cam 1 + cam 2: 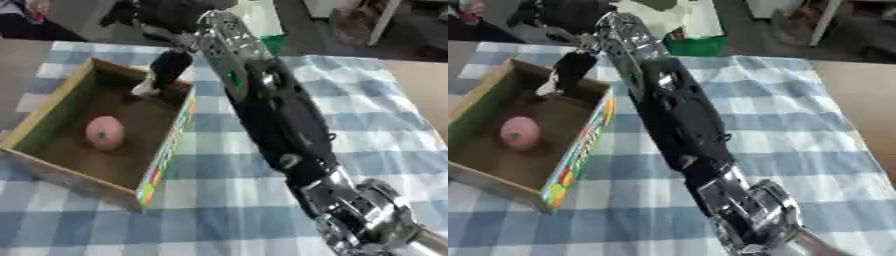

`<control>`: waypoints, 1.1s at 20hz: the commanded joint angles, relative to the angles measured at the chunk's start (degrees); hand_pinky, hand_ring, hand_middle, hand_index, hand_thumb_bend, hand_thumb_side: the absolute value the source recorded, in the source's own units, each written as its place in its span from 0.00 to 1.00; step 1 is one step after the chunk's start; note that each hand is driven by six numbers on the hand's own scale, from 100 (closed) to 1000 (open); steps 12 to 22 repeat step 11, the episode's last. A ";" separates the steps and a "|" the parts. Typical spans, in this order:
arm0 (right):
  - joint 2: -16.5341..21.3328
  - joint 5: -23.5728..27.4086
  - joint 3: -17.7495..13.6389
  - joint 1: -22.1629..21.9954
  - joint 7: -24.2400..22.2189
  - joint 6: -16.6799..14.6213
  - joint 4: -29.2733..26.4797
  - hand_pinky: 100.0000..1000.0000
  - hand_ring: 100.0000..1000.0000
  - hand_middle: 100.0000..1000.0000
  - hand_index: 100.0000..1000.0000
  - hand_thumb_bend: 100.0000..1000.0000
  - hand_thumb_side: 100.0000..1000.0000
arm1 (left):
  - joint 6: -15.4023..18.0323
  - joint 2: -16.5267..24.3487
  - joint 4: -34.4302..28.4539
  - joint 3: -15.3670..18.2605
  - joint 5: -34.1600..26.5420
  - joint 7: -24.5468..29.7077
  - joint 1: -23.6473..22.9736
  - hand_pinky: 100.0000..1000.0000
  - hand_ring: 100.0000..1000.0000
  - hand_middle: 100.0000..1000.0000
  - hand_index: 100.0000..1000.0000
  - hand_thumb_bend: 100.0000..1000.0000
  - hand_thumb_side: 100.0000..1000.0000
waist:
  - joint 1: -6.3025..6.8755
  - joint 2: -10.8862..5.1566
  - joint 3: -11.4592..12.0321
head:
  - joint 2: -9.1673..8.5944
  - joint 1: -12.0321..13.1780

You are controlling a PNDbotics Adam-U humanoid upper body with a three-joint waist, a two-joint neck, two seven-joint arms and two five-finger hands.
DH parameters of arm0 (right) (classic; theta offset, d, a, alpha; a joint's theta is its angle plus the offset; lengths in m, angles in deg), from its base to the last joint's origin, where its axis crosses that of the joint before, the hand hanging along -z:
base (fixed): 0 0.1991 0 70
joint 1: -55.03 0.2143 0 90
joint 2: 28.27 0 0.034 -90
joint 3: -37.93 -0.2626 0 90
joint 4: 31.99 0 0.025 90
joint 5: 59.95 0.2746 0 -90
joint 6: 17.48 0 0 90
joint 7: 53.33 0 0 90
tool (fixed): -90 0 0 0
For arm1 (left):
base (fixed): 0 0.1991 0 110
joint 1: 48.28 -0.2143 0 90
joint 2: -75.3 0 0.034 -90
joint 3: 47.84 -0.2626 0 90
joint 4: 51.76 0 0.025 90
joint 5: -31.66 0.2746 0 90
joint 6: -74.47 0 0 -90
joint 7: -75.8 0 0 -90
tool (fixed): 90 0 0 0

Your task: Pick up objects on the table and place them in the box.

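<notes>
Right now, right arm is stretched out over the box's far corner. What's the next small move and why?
Probably move the right hand away from the box. Its fingers are unclear, and I can't tell whether the dark shape with a pale lower end is part of the hand or something it holds. A pink round object already lies on the box floor, well clear of the hand.

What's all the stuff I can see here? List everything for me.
Box: one, cardboard with a colourful edge, left on the table.
Pink object: one, round, inside the box.
Tablecloth: one, blue-and-white check, covering the table.
Green item: one, beyond the table's far edge.
Right arm: one, black and silver, reaching diagonally across to the box.
Right hand: one, over the box's far side; fingers unclear.
</notes>
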 commanded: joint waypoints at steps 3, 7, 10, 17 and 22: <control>4.37 11.83 -1.30 -0.56 -3.89 4.81 -8.46 0.80 0.89 0.82 0.94 0.74 0.72 | 0.14 0.58 -0.99 0.55 0.29 -0.31 -0.42 0.44 0.32 0.53 0.74 0.07 0.52 | 1.11 -1.41 -0.54 | 1.22 1.27; 7.87 20.08 -2.53 -3.16 -4.97 10.91 -15.84 0.81 0.89 0.81 0.95 0.73 0.75 | 0.18 0.30 -0.99 0.80 0.49 -0.54 -0.90 0.44 0.32 0.53 0.74 0.07 0.52 | 1.58 -1.78 -1.56 | 1.55 1.99; 10.57 25.64 -3.14 -6.24 -5.02 14.66 -21.20 0.81 0.88 0.80 0.95 0.71 0.77 | 0.08 0.13 -0.99 0.95 0.67 -0.79 -1.13 0.44 0.32 0.53 0.74 0.07 0.52 | 1.92 -2.16 -2.51 | 1.88 2.61; 11.71 27.35 -3.46 -7.46 -4.74 15.85 -22.95 0.81 0.88 0.80 0.95 0.70 0.79 | 0.09 0.08 -0.99 1.02 0.73 -0.88 -1.16 0.44 0.32 0.53 0.74 0.07 0.52 | 2.02 -2.24 -2.82 | 1.94 2.87; 11.71 27.35 -3.46 -7.46 -4.74 15.85 -22.95 0.81 0.88 0.80 0.95 0.70 0.79 | 0.09 0.08 -0.99 1.02 0.73 -0.88 -1.16 0.44 0.32 0.53 0.74 0.07 0.52 | 2.02 -2.24 -2.82 | 1.94 2.87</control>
